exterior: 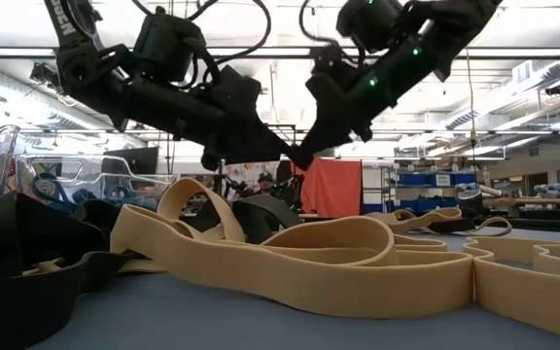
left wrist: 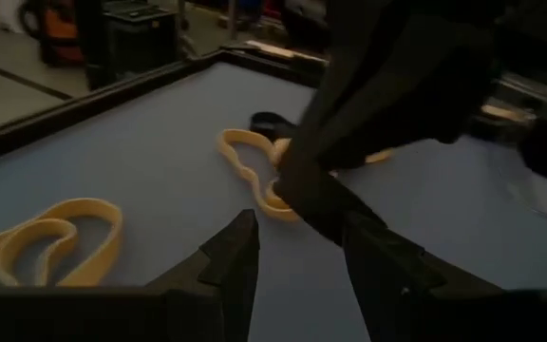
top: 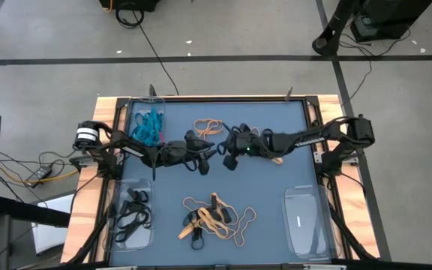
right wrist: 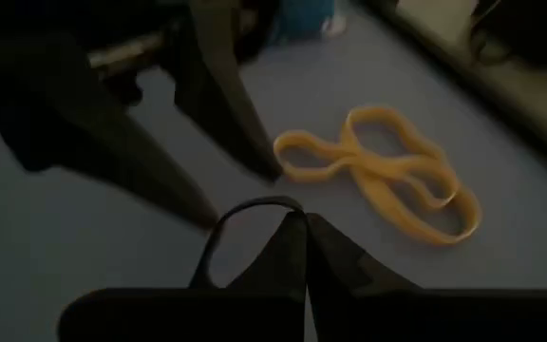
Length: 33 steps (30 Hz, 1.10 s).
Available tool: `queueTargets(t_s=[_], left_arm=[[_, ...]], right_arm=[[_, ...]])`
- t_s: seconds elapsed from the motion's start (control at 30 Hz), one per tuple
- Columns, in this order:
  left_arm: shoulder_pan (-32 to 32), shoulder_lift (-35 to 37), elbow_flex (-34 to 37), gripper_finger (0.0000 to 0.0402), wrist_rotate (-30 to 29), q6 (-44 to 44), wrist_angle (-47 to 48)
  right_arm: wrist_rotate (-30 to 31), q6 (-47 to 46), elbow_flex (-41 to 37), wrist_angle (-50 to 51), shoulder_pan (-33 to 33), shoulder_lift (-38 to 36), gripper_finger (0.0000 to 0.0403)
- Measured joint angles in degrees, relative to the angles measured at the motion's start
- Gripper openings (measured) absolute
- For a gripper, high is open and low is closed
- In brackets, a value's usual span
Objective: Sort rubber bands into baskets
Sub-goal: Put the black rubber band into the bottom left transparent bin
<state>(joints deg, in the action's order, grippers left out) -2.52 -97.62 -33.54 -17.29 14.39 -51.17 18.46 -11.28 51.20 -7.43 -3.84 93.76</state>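
Pinched shut, the jaws of the right gripper [right wrist: 297, 233] had a thin black rubber band [right wrist: 231, 233] caught between their tips, its loop sticking out to one side well above the blue tabletop [top: 276, 217]. Facing them near the middle of the table, the left gripper [left wrist: 292, 252] held its jaws partly apart and empty, tips close to the right one's, probably placed to help or to wait its turn.

Just beside both grippers lay a tan band [right wrist: 387, 176], twisted into a figure of eight, flat and untouched. More tan and black bands [top: 212, 219] sat tangled in a loose heap at the near middle of the tabletop, so most sorting appeared undone.

Clear baskets stood at the corners: the far left basket [top: 136, 112] held teal-blue bands [top: 148, 126], the near left basket [top: 116, 225] held black bands [top: 132, 217], and the near right basket [top: 306, 196] showed no bands. By colour, the pinched black band most likely belonged in the near left basket, well apart from the right gripper, across the left arm's side.
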Motion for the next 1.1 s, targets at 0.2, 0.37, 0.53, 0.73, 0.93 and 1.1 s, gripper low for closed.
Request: queueTargets(t_s=[0.2, 0.37, 0.53, 0.73, 0.93, 1.1], left_arm=[[0.04, -0.02, -0.04, 0.0157, 3.25, 0.16, -1.56], [0.04, -0.02, -0.07, 0.0157, 3.72, 0.14, -3.4], [0.02, -0.02, -0.09, 0.0143, 7.44, -0.85, -3.42], [0.04, -0.02, -0.09, 0.0037, 8.08, -0.96, -3.72], [0.08, -0.02, -0.09, 0.0007, 9.04, -1.73, -4.34], [0.48, -0.02, -0.09, 0.0004, 10.71, -2.35, -5.21]], right_arm=[[6.93, 4.88, 0.0, -2.35, 3.07, 0.0, 0.0008], [7.48, 6.75, 0.0, -4.22, 4.06, 0.0, 0.0008], [7.47, 7.5, 0.0, -5.41, 4.46, 0.0, 0.0008], [7.47, 8.08, 0.0, -5.85, 4.49, 0.0, 0.0009], [6.75, 8.18, 0.0, -5.83, 4.49, -0.02, 0.0022], [6.05, 8.51, 0.0, -5.81, 4.49, -0.02, 0.0047]])
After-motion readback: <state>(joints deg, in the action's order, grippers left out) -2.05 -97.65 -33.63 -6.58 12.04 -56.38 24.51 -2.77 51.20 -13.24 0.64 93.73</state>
